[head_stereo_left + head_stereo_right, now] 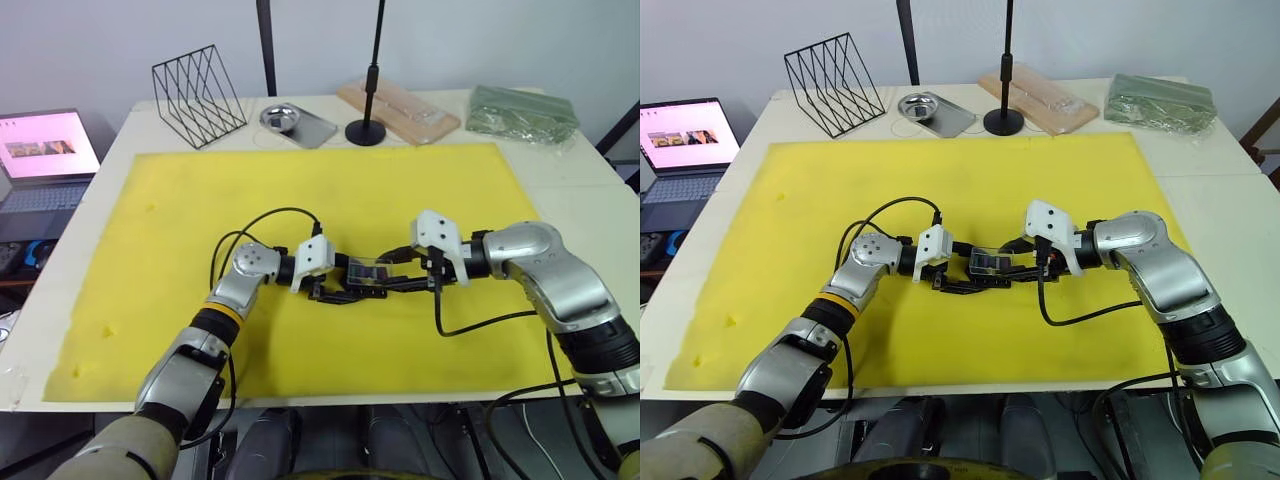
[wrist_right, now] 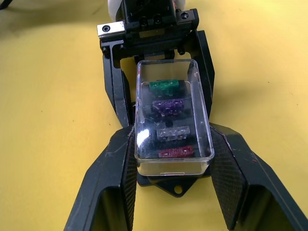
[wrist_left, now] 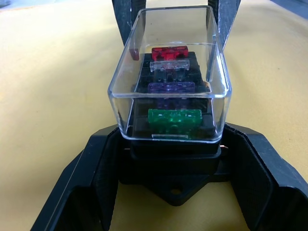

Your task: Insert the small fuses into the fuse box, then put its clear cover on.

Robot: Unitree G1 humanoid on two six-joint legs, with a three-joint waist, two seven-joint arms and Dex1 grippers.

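Note:
The fuse box (image 3: 168, 163) is a small black block on the middle of the yellow mat (image 1: 330, 190). The clear cover (image 3: 171, 29) sits over its top. Under the cover, the small fuses stand in a row in the slots: red (image 3: 169, 51), grey (image 3: 167, 67), purple (image 3: 172, 88) and green (image 3: 174, 118). My left gripper (image 1: 345, 285) comes from the left, its fingers (image 3: 103, 159) pressed to the black base's sides. My right gripper (image 1: 395, 280) comes from the right, and its fingers (image 2: 120, 159) clasp the cover (image 2: 173, 159) at the red-fuse end.
Along the table's far edge stand a black wire rack (image 1: 198, 95), a metal dish on a tray (image 1: 285, 120), a black stand's round base (image 1: 367, 130), a wooden board in a clear tray (image 1: 398, 108) and a green bundle (image 1: 522, 112). A laptop (image 1: 45, 150) is at far left.

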